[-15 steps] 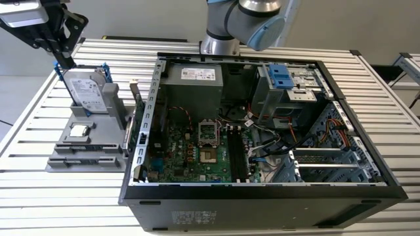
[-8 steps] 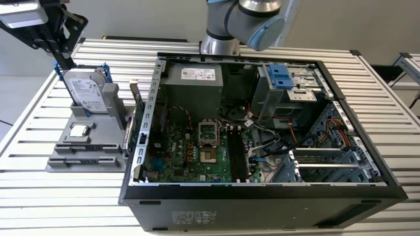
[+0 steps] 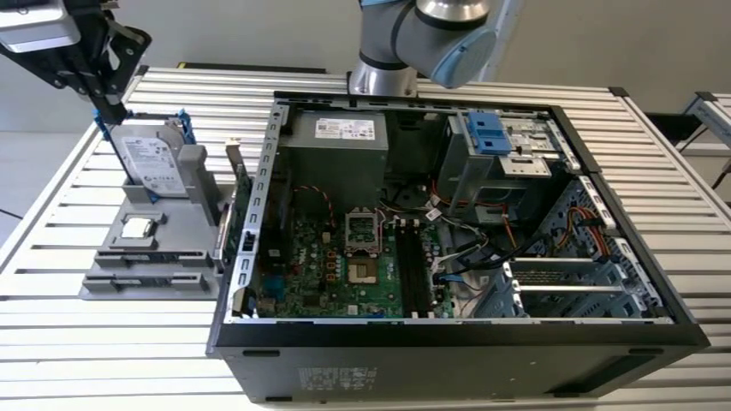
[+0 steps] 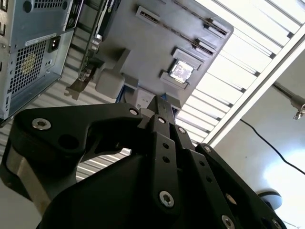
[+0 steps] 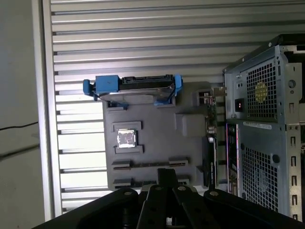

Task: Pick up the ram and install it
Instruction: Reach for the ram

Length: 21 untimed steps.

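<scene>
Exterior view: the computer case [image 3: 457, 360] lies open on the slatted counter [image 3: 68, 342] with its motherboard [image 3: 331, 257] facing up, so the memory slots [image 3: 409, 265] can be reached from above. At the exterior view's left, just beside the case, a gray fixture [image 3: 143, 282] keeps the loose parts separated. The hard drive [image 3: 154, 163] with blue clips stands on edge at the fixture's far side, leaning a little. A processor chip [image 3: 137, 227] lies flat, nearer. The arm [image 3: 440, 34] rises at the far side of the case. Its end effector [image 3: 112, 107] hangs above the middle of the fixture, pointing down with a slight tilt, its tip well above the hard drive's top edge. I judge the work is at the picking side, not at the case.

Second wrist view: the end effector [image 4: 159, 102] points toward the fixture [image 4: 143, 43]. It is together, not clamped on anything.

First wrist view: the end effector [image 5: 167, 174] is above the fixture's narrow holders [image 5: 121, 164]. These look made for a stick like the ram, but I cannot tell where the ram is now.
</scene>
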Each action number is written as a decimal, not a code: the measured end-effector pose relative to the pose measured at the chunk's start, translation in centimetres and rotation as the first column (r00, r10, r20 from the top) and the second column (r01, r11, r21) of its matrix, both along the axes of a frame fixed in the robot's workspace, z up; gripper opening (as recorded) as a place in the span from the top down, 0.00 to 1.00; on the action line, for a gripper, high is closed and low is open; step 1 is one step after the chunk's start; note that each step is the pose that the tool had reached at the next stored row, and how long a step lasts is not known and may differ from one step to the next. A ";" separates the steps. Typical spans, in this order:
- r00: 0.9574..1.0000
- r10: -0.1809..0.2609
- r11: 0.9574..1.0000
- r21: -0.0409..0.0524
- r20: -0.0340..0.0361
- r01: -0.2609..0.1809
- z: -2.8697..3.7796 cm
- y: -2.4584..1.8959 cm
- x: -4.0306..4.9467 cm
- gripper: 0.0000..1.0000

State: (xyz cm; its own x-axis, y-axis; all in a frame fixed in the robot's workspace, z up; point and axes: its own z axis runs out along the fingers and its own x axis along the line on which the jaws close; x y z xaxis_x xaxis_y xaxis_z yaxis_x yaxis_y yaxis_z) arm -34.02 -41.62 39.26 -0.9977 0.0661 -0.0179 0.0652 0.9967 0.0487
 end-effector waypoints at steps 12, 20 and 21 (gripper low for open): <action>1.000 0.000 1.000 0.000 -0.001 0.000 0.00 -0.91 -0.03 1.00; 1.000 0.000 1.000 0.000 -0.001 0.000 0.00 -1.10 -0.04 1.00; 1.000 0.000 1.000 0.000 -0.001 0.000 0.00 -1.12 -0.05 1.00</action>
